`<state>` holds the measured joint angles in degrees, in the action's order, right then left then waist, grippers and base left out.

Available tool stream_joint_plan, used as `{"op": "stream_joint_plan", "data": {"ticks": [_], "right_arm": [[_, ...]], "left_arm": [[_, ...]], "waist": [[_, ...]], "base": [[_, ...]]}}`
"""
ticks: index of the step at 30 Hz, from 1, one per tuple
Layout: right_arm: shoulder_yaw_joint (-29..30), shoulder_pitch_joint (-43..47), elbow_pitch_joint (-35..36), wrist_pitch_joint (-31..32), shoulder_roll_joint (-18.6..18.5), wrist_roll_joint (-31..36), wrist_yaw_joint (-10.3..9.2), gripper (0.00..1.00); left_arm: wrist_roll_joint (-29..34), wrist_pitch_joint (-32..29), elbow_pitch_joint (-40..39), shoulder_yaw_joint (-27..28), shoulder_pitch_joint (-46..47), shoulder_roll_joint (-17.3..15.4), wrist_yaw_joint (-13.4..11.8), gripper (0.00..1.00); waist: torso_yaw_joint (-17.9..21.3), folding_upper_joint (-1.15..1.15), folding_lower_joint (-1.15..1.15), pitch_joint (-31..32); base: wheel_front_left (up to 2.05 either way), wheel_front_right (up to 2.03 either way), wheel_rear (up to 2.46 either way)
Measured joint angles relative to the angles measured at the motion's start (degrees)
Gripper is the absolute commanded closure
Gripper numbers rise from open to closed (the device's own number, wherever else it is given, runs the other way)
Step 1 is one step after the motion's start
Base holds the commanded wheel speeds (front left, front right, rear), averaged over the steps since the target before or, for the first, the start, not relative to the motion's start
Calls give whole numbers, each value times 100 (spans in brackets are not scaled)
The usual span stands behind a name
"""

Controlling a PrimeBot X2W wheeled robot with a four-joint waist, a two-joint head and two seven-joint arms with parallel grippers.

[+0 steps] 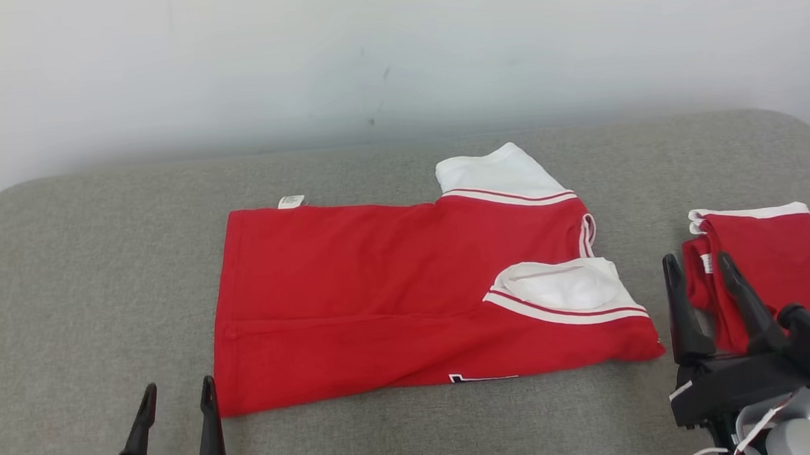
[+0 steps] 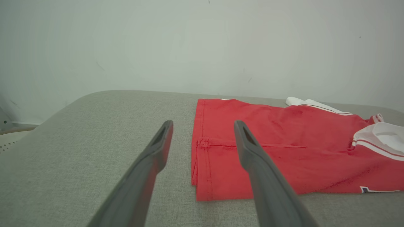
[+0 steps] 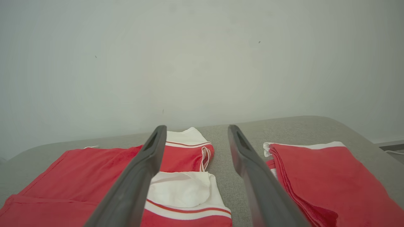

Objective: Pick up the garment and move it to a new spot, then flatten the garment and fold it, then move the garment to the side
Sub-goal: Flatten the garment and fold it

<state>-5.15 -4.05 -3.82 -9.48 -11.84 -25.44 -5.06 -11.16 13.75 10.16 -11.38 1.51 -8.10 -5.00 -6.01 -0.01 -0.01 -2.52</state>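
Left claw spread wide, empty, fingers forward beside garment hem; right claw likewise, off sleeve end.

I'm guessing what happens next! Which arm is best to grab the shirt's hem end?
Probably the left. The left gripper hangs open beside the hem corner of the red shirt; the right gripper is open too, but by the folded red garment.

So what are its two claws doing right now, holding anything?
Left gripper: open, holding nothing, next to the red shirt.
Right gripper: open, holding nothing.
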Motion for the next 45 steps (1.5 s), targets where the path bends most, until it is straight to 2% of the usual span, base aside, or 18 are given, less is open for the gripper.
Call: {"op": "stream_joint_plan", "data": {"ticks": [8,24,30,38,45], "right_arm": [[-22,360,-29,-191,73,87,-23,0],[-16,343,120,-315,54,146,-22,0],[-59,243,140,-322,24,199,5,0],[-213,-14,143,-321,8,261,103,0],[-164,-5,110,-321,-87,287,103,0]], "left_arm": [[-4,2,-137,-47,-262,-59,56,0],[-32,-24,-220,-87,-233,-63,108,0],[-101,-426,385,-183,293,-223,446,0],[-171,-1011,1361,-151,645,-378,611,0],[-216,-1230,1829,-191,972,-307,713,3]], "waist": [[199,0,0,120],[197,1,1,-95],[183,1,1,-227],[327,1,2,-351],[442,1,2,-458]], "base": [[0,0,0],[0,0,0],[0,0,0],[0,0,0],[0,0,0]]}}
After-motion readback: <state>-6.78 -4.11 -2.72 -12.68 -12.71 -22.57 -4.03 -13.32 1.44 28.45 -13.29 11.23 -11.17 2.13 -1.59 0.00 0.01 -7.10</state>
